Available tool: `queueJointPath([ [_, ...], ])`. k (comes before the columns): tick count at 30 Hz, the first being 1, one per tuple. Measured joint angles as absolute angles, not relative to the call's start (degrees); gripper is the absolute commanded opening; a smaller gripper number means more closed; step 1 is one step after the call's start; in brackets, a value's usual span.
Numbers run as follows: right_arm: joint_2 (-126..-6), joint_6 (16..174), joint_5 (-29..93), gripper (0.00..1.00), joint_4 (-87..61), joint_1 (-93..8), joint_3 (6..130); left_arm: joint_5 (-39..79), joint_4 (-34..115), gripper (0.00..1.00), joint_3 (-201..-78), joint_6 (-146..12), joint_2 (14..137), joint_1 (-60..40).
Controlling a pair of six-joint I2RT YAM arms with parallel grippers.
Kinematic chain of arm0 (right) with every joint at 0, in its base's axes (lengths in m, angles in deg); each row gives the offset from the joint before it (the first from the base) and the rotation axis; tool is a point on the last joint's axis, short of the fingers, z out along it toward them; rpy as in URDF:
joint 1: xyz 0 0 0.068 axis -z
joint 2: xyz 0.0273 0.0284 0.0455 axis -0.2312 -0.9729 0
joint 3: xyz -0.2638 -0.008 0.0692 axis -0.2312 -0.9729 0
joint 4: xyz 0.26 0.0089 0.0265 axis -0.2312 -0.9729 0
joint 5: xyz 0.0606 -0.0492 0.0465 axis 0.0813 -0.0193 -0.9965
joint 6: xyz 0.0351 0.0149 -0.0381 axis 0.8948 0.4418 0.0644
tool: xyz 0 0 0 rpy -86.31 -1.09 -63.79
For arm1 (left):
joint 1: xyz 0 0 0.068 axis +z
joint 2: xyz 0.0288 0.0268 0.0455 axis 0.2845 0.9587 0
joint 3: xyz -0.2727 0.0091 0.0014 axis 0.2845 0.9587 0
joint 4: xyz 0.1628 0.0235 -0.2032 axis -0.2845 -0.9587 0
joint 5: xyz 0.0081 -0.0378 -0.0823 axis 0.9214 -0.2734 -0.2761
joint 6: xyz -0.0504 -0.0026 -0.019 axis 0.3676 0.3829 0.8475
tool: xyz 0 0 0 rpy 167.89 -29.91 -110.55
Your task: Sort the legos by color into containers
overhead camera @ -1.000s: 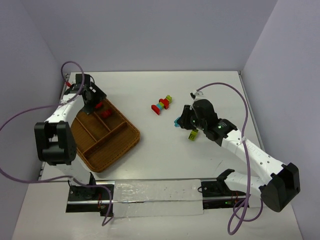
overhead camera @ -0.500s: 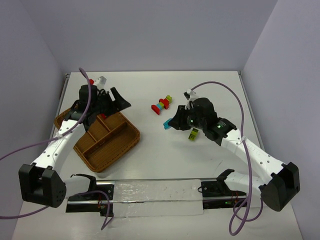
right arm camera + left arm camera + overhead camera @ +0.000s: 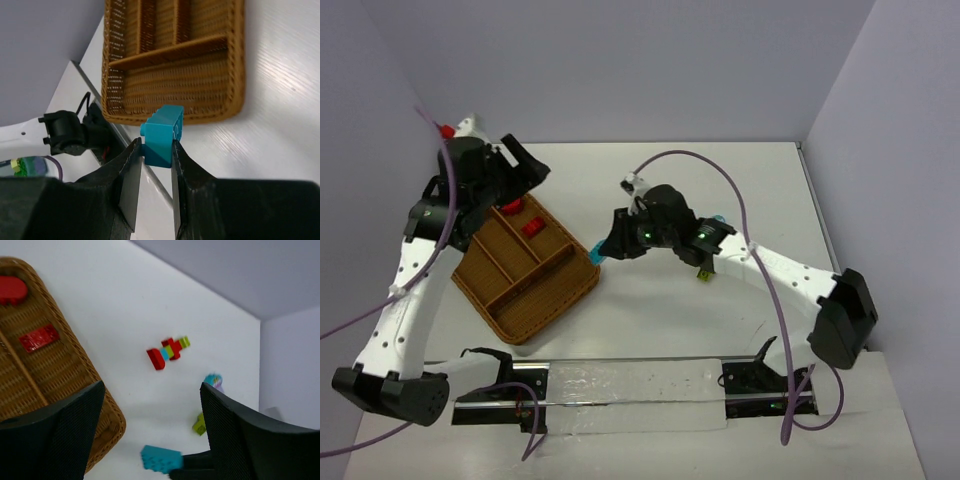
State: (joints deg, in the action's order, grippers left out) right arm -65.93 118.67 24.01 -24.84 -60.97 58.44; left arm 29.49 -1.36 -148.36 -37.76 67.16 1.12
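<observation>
You see a plain white tabletop (image 3: 720, 310), matte, with a soft glare across it in the right wrist view. Three pale lilac-grey walls close it in: a back wall (image 3: 640, 70), a left wall (image 3: 360, 120) and a right wall (image 3: 910, 150). In the left wrist view, the back and right walls meet in a corner. A frosted translucent strip (image 3: 630, 392) lies along the near edge. Just beside its left end sits a small black fixture (image 3: 482, 384) with thin wires.
</observation>
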Motion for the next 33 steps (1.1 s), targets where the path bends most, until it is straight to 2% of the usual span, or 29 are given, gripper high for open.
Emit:
queueJointPath([
  [5, -77.8, 118.7, 24.8, 0.0, -24.1, -64.9, 67.7, 38.5, -6.5, 0.85, -150.3, -34.5, 61.6, 1.2],
  [9, -86.8, 119.1, 25.1, 0.11, -24.4, -66.7, 74.7, 42.2, -9.7, 0.87, -150.1, -33.2, 61.2, 1.3],
  [10, -88.8, 119.2, 25.1, 0.18, -24.6, -66.9, 76.1, 42.7, -10.3, 0.87, -149.9, -33.0, 61.4, 1.3],
  [12, -91.6, 119.7, 25.1, 0.49, -24.8, -67.2, 77.9, 43.4, -11.0, 0.88, -149.2, -32.7, 61.8, 1.3],
  [13, -92.7, 119.8, 25.1, 0.67, -25.0, -67.3, 78.6, 43.6, -11.3, 0.88, -148.8, -32.7, 61.9, 1.3],
  [16, -95.6, 119.9, 25.5, 0.82, -27.3, -67.8, 82.3, 44.0, -12.0, 0.88, -148.3, -32.6, 61.9, 1.5],
  [20, -98.6, 119.2, 27.6, 0.82, -30.3, -68.7, 87.8, 44.6, -12.6, 0.88, -148.2, -32.6, 62.1, 1.7],
  [25, -95.6, 117.6, 33.1, 0.72, -33.0, -69.0, 86.4, 44.7, -13.0, 0.88, -147.7, -32.6, 63.1, 2.0],
  [29, -81.7, 117.4, 38.2, 0.68, -32.5, -65.9, 72.3, 44.7, -13.1, 0.88, -145.8, -33.0, 63.9, 2.0],
  [33, -61.4, 118.4, 41.6, 0.59, -30.6, -53.9, 54.3, 44.3, -12.9, 0.88, -144.0, -33.8, 65.6, 2.0],
])
